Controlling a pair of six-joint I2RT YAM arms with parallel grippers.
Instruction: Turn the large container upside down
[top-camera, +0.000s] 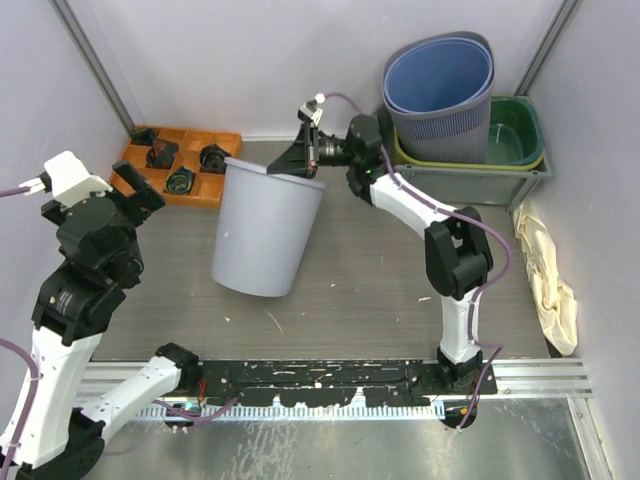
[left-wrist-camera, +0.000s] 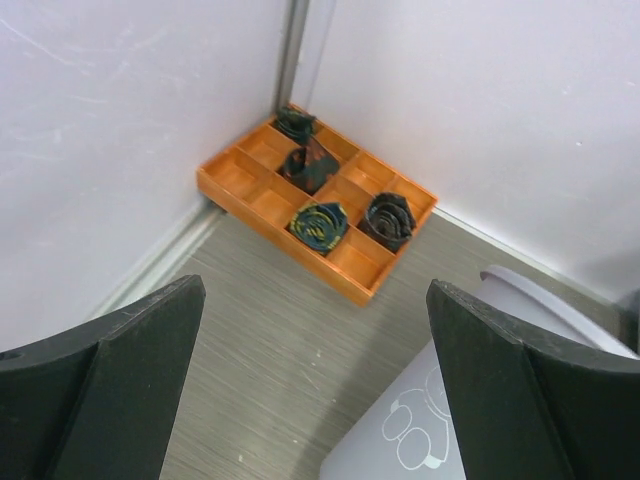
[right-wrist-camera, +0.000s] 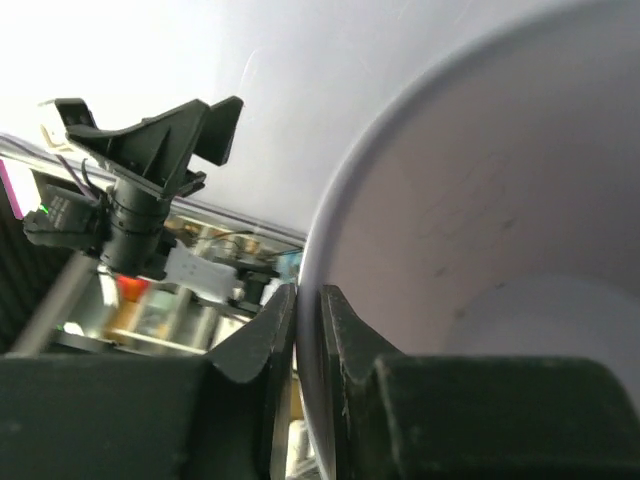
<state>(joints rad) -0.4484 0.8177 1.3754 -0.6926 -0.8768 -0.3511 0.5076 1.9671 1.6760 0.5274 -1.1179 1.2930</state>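
The large container is a pale grey plastic bin, tilted on the table with its open rim toward the back right. My right gripper is shut on its rim; in the right wrist view the two fingers pinch the rim wall, and the bin's inside fills the right part of the frame. My left gripper is open and empty, held above the table left of the bin. In the left wrist view the bin's side with a paw print shows between its fingers.
An orange compartment tray with dark parts sits at the back left corner, also in the left wrist view. A blue-grey basket stands in a green tub inside a grey crate at the back right. A cloth lies at the right wall.
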